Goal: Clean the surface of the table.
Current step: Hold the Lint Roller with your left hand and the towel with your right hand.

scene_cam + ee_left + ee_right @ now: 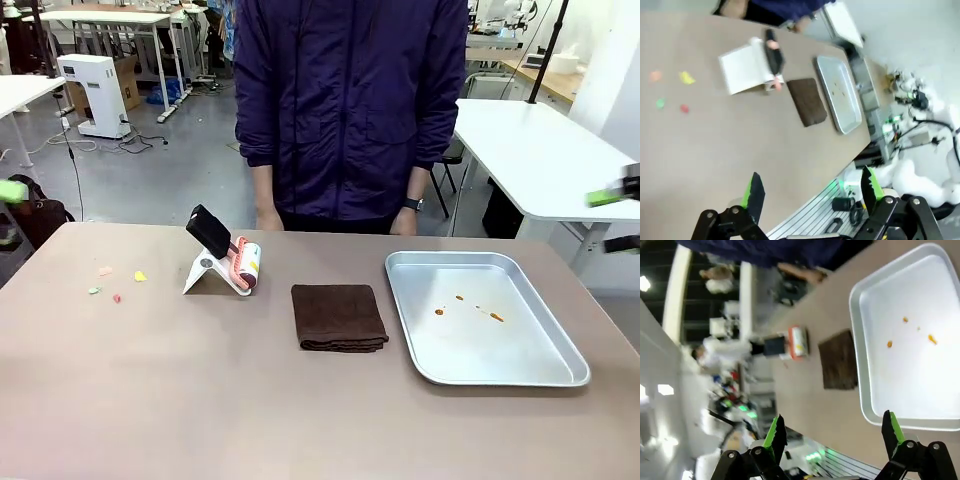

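The brownish-tan table [200, 400] carries a few small coloured scraps [118, 283] at its left, which also lie on the tabletop in the left wrist view as scraps [671, 91]. A lint roller [240, 262] with a black handle leans on a white stand, and a folded brown cloth [338, 317] lies at the middle. My left gripper [812, 190] hangs open, high above the table's near side; its green pad [12, 190] pokes in at the front view's left edge. My right gripper [833, 432] is open above the tray's side, its pad [607, 196] at the right edge.
A shiny metal tray [545, 375] with orange crumbs [470, 305] sits at the right, with its rim [856, 335] in the right wrist view. A person in a dark jacket [350, 110] stands at the far edge, hands down. White tables stand behind.
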You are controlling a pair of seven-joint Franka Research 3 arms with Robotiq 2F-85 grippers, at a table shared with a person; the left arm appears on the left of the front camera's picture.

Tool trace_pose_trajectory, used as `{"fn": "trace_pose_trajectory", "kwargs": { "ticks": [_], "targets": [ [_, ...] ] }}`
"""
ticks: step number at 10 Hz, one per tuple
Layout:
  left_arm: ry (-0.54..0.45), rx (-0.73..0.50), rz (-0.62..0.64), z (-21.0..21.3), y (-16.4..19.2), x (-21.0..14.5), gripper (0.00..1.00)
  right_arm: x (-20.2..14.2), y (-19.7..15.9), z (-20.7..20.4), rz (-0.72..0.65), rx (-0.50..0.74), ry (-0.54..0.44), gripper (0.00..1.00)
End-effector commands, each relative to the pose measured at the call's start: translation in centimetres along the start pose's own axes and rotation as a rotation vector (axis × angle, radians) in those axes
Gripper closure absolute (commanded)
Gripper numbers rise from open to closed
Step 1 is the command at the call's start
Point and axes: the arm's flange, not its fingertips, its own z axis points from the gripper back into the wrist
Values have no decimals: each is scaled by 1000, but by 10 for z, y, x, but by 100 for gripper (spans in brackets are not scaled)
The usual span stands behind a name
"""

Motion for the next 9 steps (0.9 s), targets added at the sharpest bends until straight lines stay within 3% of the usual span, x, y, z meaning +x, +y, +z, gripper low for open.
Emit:
{"fn": "trace_pose_trajectory", "kwargs": {
  "ticks": [1,2,5,6,7,9],
  "targets": [
    [-97,-81,136,-9,47,-21,0,-69,-69,6,-42,140,-80,0],
    [-157,-119,191,-1,67,-28,0,-66,-89,14,-105,165,-109,0],
    [-289,-182,275,-26,61,-49,0,-59,-130,11,-229,142,-146,0],
    [-307,-157,301,-29,61,-50,0,-60,-132,7,-245,94,-154,0],
    [-250,-162,295,10,84,-5,0,-4,-126,59,-233,138,-128,0],
    [-250,-162,295,10,84,-5,0,-4,-126,59,-233,138,-128,0]
  ]
}}
